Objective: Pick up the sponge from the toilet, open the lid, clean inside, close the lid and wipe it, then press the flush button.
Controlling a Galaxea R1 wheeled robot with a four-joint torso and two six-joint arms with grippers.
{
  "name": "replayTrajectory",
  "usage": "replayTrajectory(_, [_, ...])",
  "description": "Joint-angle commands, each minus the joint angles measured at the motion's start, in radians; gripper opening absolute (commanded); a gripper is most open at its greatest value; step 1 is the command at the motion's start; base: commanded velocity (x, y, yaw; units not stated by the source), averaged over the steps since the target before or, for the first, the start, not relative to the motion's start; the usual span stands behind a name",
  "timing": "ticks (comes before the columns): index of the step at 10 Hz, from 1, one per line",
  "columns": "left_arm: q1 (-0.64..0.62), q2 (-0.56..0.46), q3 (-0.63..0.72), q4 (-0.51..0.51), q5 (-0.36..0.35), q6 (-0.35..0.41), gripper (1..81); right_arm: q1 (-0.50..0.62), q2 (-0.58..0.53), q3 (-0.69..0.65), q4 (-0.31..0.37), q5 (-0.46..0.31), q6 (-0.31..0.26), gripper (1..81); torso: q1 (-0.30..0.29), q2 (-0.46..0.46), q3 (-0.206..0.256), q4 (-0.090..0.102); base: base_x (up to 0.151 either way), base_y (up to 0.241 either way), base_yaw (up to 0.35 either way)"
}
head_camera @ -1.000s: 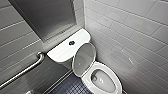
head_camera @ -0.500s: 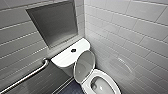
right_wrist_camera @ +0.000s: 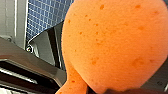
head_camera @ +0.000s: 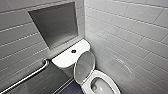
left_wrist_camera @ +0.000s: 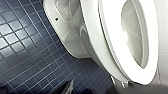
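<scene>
The white toilet point(head_camera: 100, 82) stands in the tiled corner with its lid point(head_camera: 84, 67) raised and leaning back against the tank point(head_camera: 65, 60). The dark round flush button point(head_camera: 73, 51) sits in the middle of the tank top. The orange-red sponge point(right_wrist_camera: 110, 45) looms large and close in the right wrist view, held by my shut right gripper, whose fingers are hidden behind it. The left wrist view looks down on the toilet's seat ring point(left_wrist_camera: 105, 37) and outer bowl point(left_wrist_camera: 67, 32) from close by. My left gripper is open and holds nothing.
A metal grab bar point(head_camera: 27, 76) runs along the tiled wall to the left of the tank. A recessed grey niche point(head_camera: 56, 23) sits above the tank. Dark blue floor tiles point(left_wrist_camera: 25, 55) lie beside the bowl, and a tiled wall closes in on the right.
The whole head picture has shifted, so the camera has moved; the toilet now sits lower in it. Nothing in the scene itself has visibly moved.
</scene>
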Motion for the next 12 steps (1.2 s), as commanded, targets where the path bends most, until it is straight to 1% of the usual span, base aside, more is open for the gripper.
replayTrajectory(1, [-0.127,-0.044,0.018,-0.118,0.038,0.004,81.1,-0.009,-0.005,0.002,-0.021,-0.051,-0.001,1.0,0.000,0.000,0.000,0.000,0.000,0.000,0.000])
replayTrajectory(4, [-0.196,-0.079,0.018,-0.195,0.036,0.004,81.1,-0.014,-0.007,-0.001,-0.021,-0.043,-0.001,1.0,0.000,0.000,0.000,0.000,0.000,0.000,0.000])
replayTrajectory(6, [-0.219,-0.110,0.017,-0.239,0.035,0.003,81.1,-0.014,-0.004,-0.002,-0.021,-0.043,-0.001,1.0,0.000,0.000,0.000,0.000,0.000,0.000,0.000])
replayTrajectory(8, [-0.237,-0.134,0.018,-0.293,0.013,0.003,81.1,-0.014,-0.004,-0.001,-0.021,-0.043,-0.001,1.0,0.000,0.000,0.000,0.000,0.000,0.000,0.000])
replayTrajectory(12, [-0.303,-0.133,0.021,-0.353,0.013,0.003,81.1,-0.020,-0.001,0.004,-0.023,-0.037,-0.002,1.0,0.000,0.000,0.000,0.000,0.000,0.000,0.000])
